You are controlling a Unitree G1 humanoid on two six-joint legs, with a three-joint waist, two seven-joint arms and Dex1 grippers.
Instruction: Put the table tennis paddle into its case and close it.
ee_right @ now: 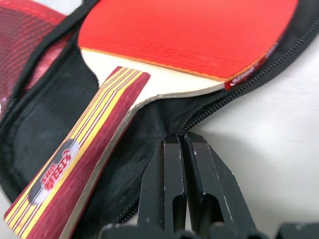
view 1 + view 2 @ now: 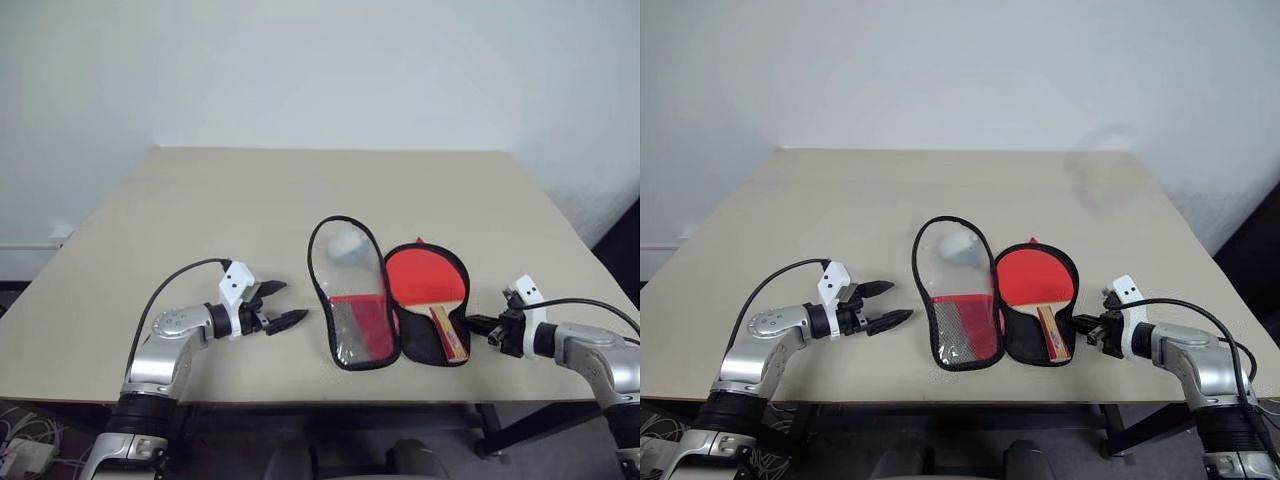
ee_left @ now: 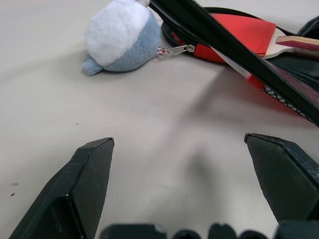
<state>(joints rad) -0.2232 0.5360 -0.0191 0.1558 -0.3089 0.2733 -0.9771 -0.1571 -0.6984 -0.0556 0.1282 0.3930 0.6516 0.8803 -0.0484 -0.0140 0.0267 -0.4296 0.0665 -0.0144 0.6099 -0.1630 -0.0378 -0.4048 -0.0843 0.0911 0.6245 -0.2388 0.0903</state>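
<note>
Though the table tennis paddle already lies in the open case, closing remains; the left gripper gapes empty, the right gripper is pinched closed at the case's edge.

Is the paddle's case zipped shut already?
No, the case lies spread open flat on the table, with the table tennis paddle resting in its right half.
</note>
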